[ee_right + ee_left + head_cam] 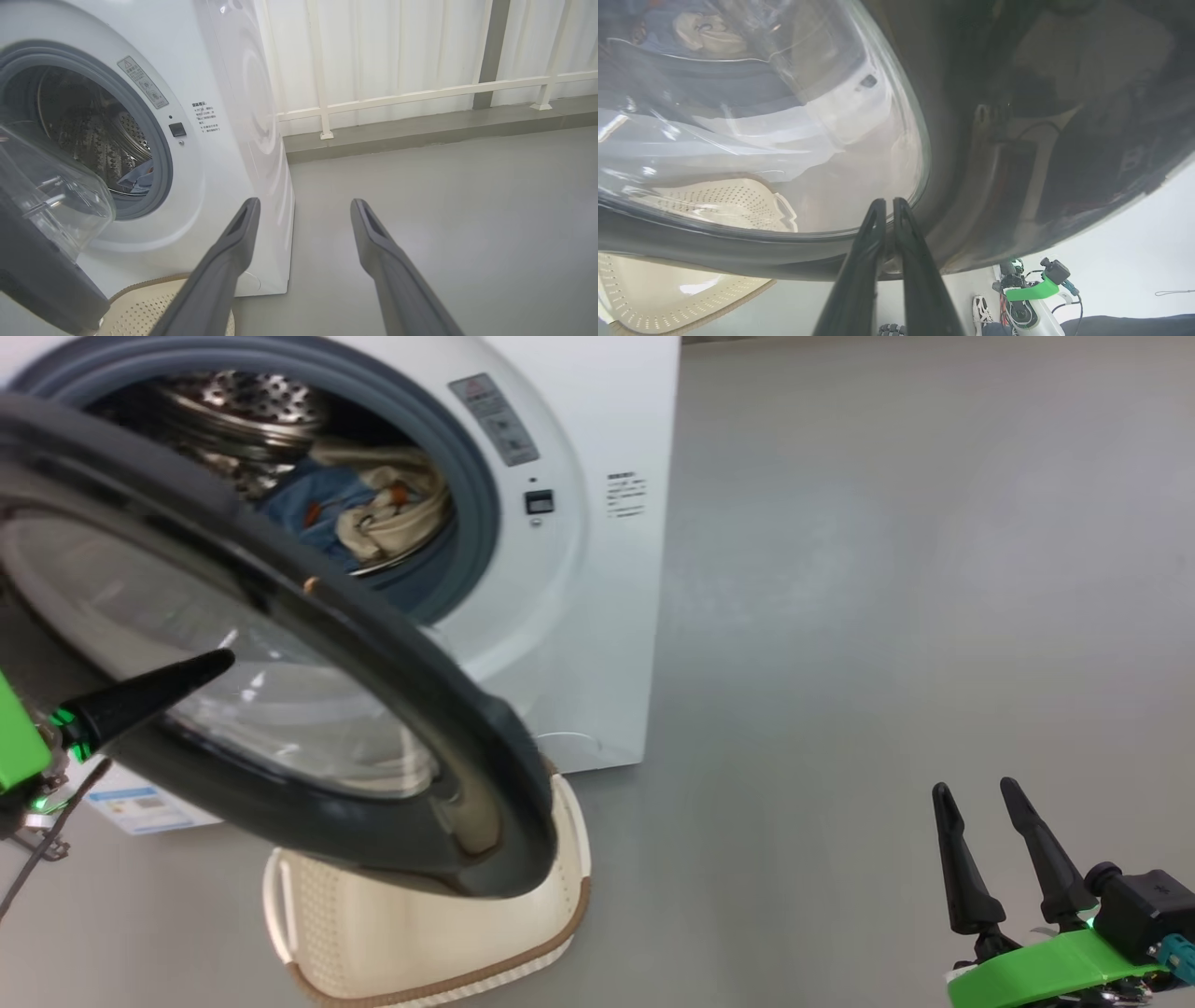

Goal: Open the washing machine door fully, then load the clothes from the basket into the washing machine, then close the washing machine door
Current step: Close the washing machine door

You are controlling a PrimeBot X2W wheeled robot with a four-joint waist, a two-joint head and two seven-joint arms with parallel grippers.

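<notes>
The white washing machine [597, 616] stands at upper left with its drum open. Light blue and cream clothes [373, 509] lie inside the drum. The black washing machine door [392, 709] with its clear porthole [233, 644] hangs partly swung out, over the cream basket [420, 933]. My left gripper [224, 661] is shut, its tips in front of the door's outer face. My right gripper [980, 793] stays open and holds nothing, low at the right, away from the machine [304, 205].
Bare grey floor [887, 569] spreads to the right of the machine. A white railing [420, 93] and pale wall run behind it. The basket's brown rim [149, 282] shows under the door in the right wrist view.
</notes>
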